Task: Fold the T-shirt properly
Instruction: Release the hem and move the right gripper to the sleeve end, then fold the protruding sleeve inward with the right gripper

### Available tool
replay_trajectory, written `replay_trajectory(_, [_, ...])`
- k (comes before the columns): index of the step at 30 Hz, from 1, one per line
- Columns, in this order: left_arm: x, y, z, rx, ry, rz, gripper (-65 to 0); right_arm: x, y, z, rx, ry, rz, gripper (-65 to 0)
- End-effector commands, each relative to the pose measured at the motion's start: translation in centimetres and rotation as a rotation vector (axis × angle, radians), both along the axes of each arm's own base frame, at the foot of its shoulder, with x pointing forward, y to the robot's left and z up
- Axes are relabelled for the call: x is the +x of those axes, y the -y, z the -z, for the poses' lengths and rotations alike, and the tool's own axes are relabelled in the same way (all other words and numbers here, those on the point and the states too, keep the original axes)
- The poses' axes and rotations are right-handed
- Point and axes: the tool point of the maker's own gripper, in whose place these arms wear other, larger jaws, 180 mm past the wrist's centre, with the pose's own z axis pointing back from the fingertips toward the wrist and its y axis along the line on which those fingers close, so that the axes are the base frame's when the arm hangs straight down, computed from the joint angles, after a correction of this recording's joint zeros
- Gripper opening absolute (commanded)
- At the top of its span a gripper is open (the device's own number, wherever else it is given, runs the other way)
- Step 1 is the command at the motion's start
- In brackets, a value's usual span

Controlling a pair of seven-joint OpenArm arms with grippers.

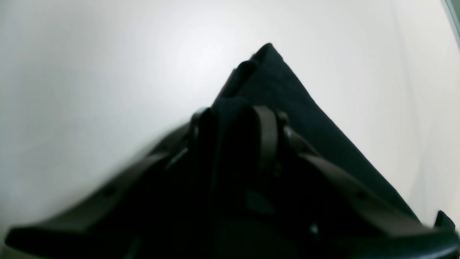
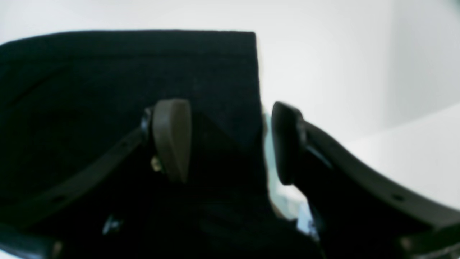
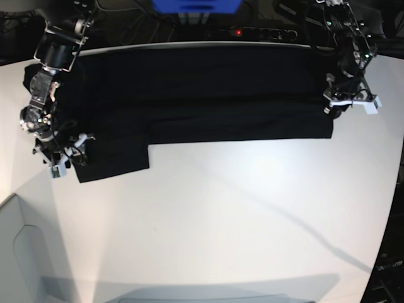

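Observation:
The black T-shirt (image 3: 208,95) lies flat in a wide folded band across the far part of the white table (image 3: 221,221), with a sleeve flap hanging down at the left (image 3: 113,161). My left gripper (image 1: 235,126) is part open above a corner of the T-shirt (image 1: 287,93) at the band's right end (image 3: 346,104). My right gripper (image 2: 230,140) is open at the left end (image 3: 63,158). One of its fingers (image 2: 172,136) is over the T-shirt (image 2: 107,79) and the other is past the cloth's edge. The collar tag is hidden.
A blue object (image 3: 196,6) and a power strip with a red light (image 3: 237,31) sit behind the table's far edge. A grey panel (image 3: 19,252) stands at the lower left. The table's curved edge runs down the right side (image 3: 394,189).

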Motion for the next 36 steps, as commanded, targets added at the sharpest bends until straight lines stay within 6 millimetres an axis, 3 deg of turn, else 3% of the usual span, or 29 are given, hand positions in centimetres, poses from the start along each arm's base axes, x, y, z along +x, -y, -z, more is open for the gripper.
replay_trajectory(1, [0.5, -0.7, -1.0, 0.019, 0.03, -0.005, -46.0, 1.1, 0.4, -1.6, -0.001, 0.052, -0.003, -31.9])
replay_trajectory(4, [0.5, -0.6, -1.1, 0.018, 0.031, -0.006, -46.0, 1.0, 0.3, -1.5, 0.001, 0.05, -0.005, -46.4])
replay_trajectory(7, [0.5, -0.6, -1.2, 0.02, 0.035, -0.001, -46.0, 1.2, 0.4, -1.8, -0.002, 0.059, -0.004, -65.0])
replay_trajectory(10, [0.6, -0.5, -1.4, 0.024, 0.04, 0.004, -45.9, 1.1, 0.4, -3.5, -0.033, 0.104, -0.016, -64.5])
replay_trajectory(14, [0.8, -0.5, -1.6, 0.024, 0.048, 0.006, -45.9, 0.5, -1.0, -7.5, -0.085, 0.219, -0.039, -65.0])
replay_trajectory(18, [1.0, -0.5, -1.7, 0.024, 0.053, 0.006, -45.6, -1.9, -1.1, -11.3, -0.154, 0.282, 0.0, -65.0])
replay_trajectory(22, [1.3, -0.5, -1.9, 0.026, 0.06, 0.009, -37.9, -5.2, -1.7, -13.2, -0.206, 0.285, 0.036, -65.0])
replay_trajectory(27, [1.7, -0.6, -2.3, 0.03, 0.071, 0.01, -34.2, -8.7, -2.5, -12.7, -0.195, 0.258, 0.077, -65.0])
replay_trajectory(32, [2.5, -0.7, -2.8, 0.036, 0.09, 0.014, -34.0, -12.7, -1.4, -10.0, -0.188, 0.149, 0.136, -65.0])
replay_trajectory(36, [2.6, -1.0, -3.1, 0.048, 0.091, 0.02, -33.9, -15.1, -0.3, -8.9, -0.194, 0.093, 0.189, -65.0])
